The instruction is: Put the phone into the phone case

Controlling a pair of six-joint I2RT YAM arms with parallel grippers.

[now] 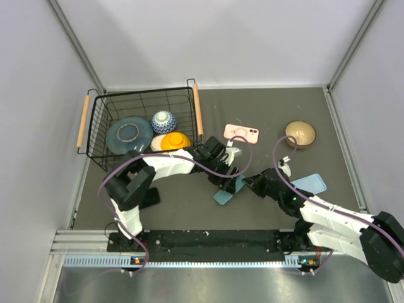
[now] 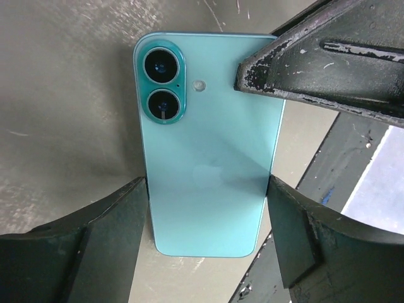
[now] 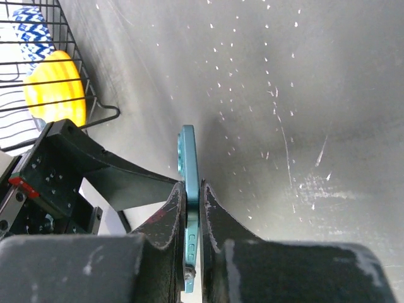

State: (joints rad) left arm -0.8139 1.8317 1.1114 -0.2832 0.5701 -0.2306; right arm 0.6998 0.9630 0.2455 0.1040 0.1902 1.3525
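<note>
The teal phone point(image 2: 208, 126) is held in my right gripper above the table, back toward the left wrist camera, its two camera lenses at the top left. My left gripper point(image 2: 208, 189) is opening at its two long edges near the bottom end. My right gripper point(image 3: 192, 189) is shut on the phone point(image 3: 188, 151) across its front and back; one of its fingers point(image 2: 315, 69) presses on the phone's back. In the top view the phone point(image 1: 225, 193) sits between the left gripper point(image 1: 222, 172) and the right gripper point(image 1: 247, 183). The pink phone case point(image 1: 241, 133) lies behind them on the table.
A light blue slab point(image 1: 310, 184) lies right of the right gripper. A gold bowl point(image 1: 300, 134) stands at the back right. A wire basket point(image 1: 96, 136) at the back left holds a dark plate, a blue-white bowl and a yellow object.
</note>
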